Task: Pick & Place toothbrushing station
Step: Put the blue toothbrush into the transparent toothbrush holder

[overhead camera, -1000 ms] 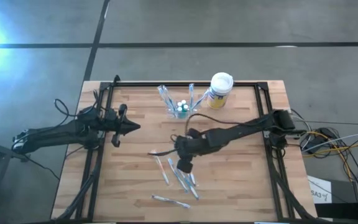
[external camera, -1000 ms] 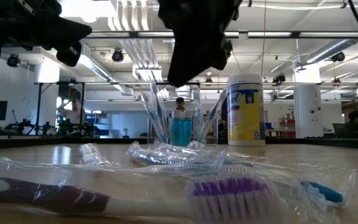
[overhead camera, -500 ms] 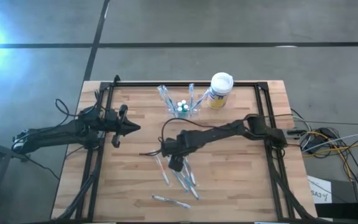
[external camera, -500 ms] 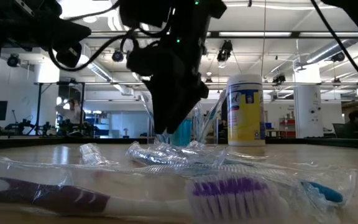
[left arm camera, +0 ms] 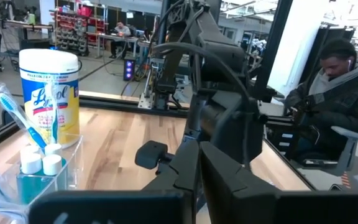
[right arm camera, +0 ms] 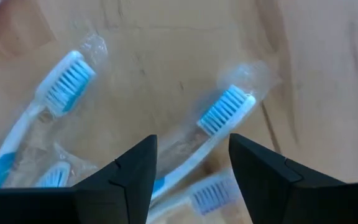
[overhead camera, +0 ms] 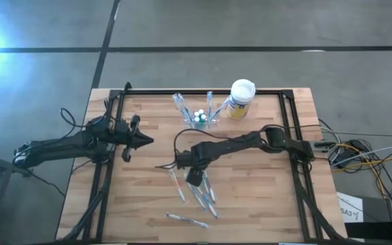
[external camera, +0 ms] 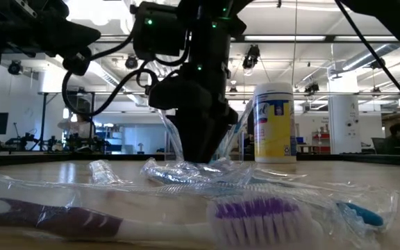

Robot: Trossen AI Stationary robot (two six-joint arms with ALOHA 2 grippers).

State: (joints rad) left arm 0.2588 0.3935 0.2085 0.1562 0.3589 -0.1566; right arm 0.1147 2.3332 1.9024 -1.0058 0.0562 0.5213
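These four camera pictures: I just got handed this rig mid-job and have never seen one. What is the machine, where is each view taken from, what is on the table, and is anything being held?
It is a robot with two dark arms at a wooden table. The high view looks straight down. The low view sits at table height. Each wrist view looks past one arm's own fingers.

The right gripper is low over a loose pile of wrapped toothbrushes. Its fingers stand open on either side of one blue-and-white toothbrush, not yet closed on it. The left gripper waits shut and empty at the table's left side.

At the back stands the toothbrushing station, a clear holder already carrying some brushes and small bottles. Beside it is a white-lidded canister with a yellow label. One more wrapped toothbrush lies apart near the front edge.
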